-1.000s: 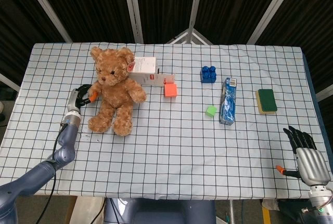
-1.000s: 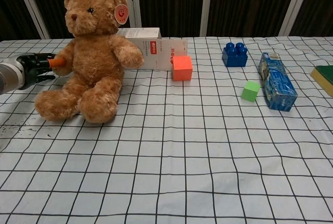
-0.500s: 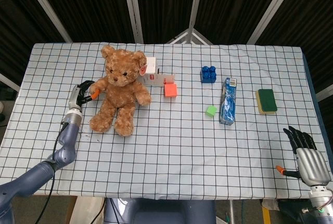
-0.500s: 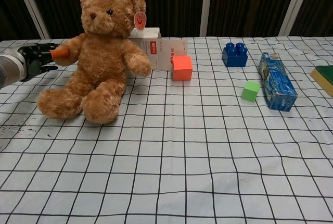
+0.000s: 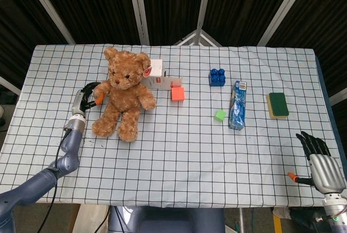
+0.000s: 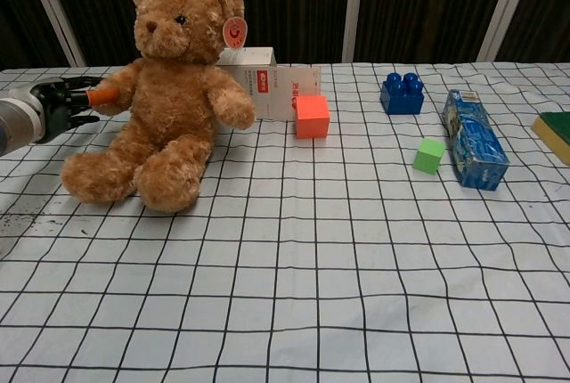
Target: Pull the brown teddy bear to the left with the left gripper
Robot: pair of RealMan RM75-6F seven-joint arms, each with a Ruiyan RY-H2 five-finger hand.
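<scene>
My left hand (image 5: 88, 97) is open at the brown teddy bear's arm; bear sits upright at the worktop's (image 5: 179, 151) left-centre, just in front of a white box (image 6: 256, 83). Right hand (image 5: 320, 160) rests at the near right edge, fingers extended, holding nothing.

White box (image 6: 258, 80) w/ orange cube (image 6: 312, 116) touching its front. Blue brick (image 6: 402, 93), green cube (image 6: 429, 155) beside blue pack (image 6: 474, 151). Green sponge (image 5: 278, 104) far right on checkered cloth (image 6: 356, 267).
</scene>
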